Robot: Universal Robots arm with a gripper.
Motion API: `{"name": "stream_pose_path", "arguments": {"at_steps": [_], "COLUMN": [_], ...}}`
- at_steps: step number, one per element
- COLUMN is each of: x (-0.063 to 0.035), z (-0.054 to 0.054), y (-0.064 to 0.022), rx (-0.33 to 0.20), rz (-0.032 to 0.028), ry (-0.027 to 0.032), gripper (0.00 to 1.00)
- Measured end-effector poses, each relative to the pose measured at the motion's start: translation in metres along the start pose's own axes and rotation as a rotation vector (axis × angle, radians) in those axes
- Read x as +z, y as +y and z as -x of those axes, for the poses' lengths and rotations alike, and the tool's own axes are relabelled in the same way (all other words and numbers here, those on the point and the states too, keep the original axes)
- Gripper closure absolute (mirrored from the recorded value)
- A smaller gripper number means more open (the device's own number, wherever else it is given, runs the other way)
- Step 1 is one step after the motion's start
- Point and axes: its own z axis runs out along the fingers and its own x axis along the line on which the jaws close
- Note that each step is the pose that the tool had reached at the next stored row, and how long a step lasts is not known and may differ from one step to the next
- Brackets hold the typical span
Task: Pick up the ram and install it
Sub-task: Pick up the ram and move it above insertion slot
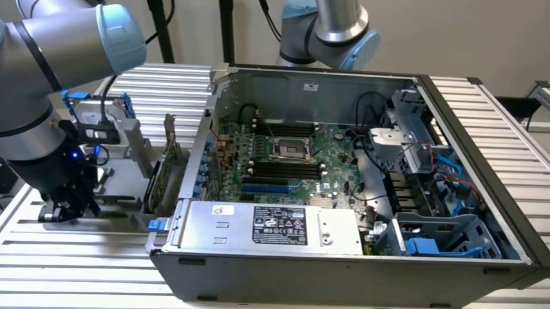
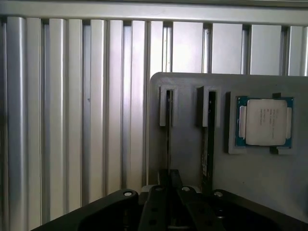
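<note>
The ram (image 2: 168,125) stands edge-on in a slot of a grey holder (image 2: 187,159), seen as a thin dark line running down between my fingers. My gripper (image 2: 169,186) is low over that slot, its jaws drawn in tight on either side of the stick's edge. A second thin stick (image 2: 210,139) stands in the neighbouring slot. In the exterior view my gripper (image 1: 64,209) hangs down at the exterior view's left, over the holder (image 1: 120,174) and outside the open computer case (image 1: 481,257). The black memory slots (image 1: 284,170) lie on the motherboard inside the case.
A square silver processor chip (image 2: 263,121) lies in a pocket of the holder beside the sticks. An upright expansion card (image 1: 167,168) stands between holder and case. A grey power supply (image 1: 275,226) fills the case's near side; cables and drive bays (image 1: 429,193) crowd the exterior view's right. A ribbed metal table (image 2: 72,120) lies beneath.
</note>
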Motion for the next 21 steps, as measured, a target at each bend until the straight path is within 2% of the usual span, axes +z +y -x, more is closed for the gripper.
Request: {"name": "stream_pose_path", "arguments": {"at_steps": [14,18,21], "x": [-0.0629,-0.0809,-0.0951], "z": [0.001,0.002,0.002], "y": [0.0000,-0.0039,-0.0108], "rx": [0.000,-0.001,-0.002], "rz": [0.0001,0.0001,0.0002], "ry": [0.0001,0.0001,-0.0002], "gripper": [0.87,0.87,0.87]}}
